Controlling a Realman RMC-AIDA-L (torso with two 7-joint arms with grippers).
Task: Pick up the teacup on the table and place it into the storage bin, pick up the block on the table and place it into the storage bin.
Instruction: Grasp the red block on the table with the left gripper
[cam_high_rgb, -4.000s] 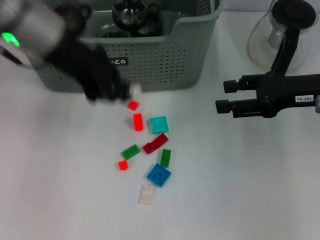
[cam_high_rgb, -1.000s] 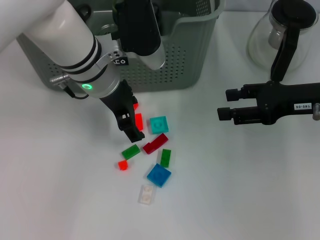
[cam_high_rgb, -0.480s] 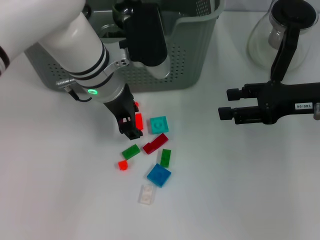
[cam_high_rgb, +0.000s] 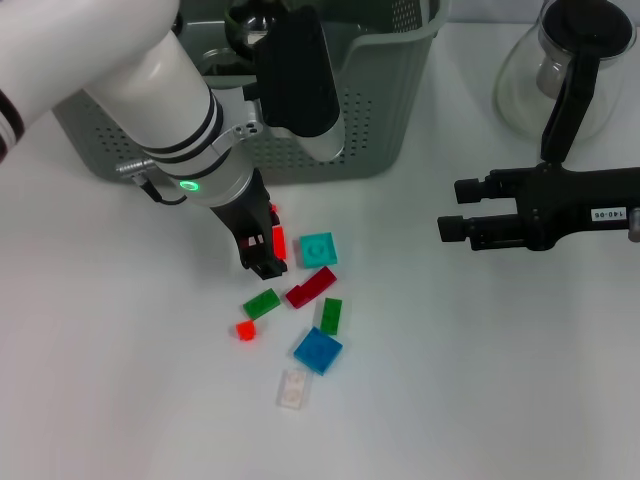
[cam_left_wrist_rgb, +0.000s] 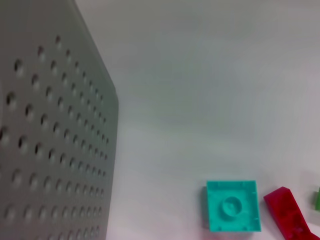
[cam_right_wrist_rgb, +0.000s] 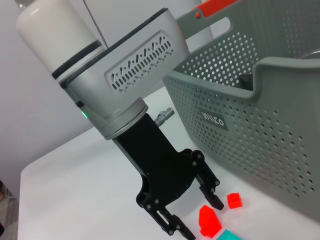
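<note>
My left gripper (cam_high_rgb: 272, 242) hangs low over the table just in front of the storage bin (cam_high_rgb: 330, 120). It is open, and its black fingers (cam_right_wrist_rgb: 172, 227) straddle an upright red block (cam_high_rgb: 279, 243) that also shows in the right wrist view as the red block (cam_right_wrist_rgb: 210, 222). A smaller red block (cam_right_wrist_rgb: 235, 201) lies beside it. More blocks lie scattered nearby: teal (cam_high_rgb: 319, 249), dark red (cam_high_rgb: 311, 287), green (cam_high_rgb: 261, 303), blue (cam_high_rgb: 318, 350). No teacup stands on the table; a dark glossy vessel (cam_high_rgb: 262, 25) sits inside the bin, half hidden by my arm. My right gripper (cam_high_rgb: 447, 210) is parked open at the right.
A glass pot (cam_high_rgb: 560, 60) with a black lid stands at the back right, behind the right arm. A clear block (cam_high_rgb: 292, 389) lies nearest the front. The left wrist view shows the bin wall (cam_left_wrist_rgb: 50, 125) and the teal block (cam_left_wrist_rgb: 233, 206).
The left gripper came down from the bin's front wall and has edged right until it straddles the upright red block. The right arm has sunk slightly; the blocks have not moved.
</note>
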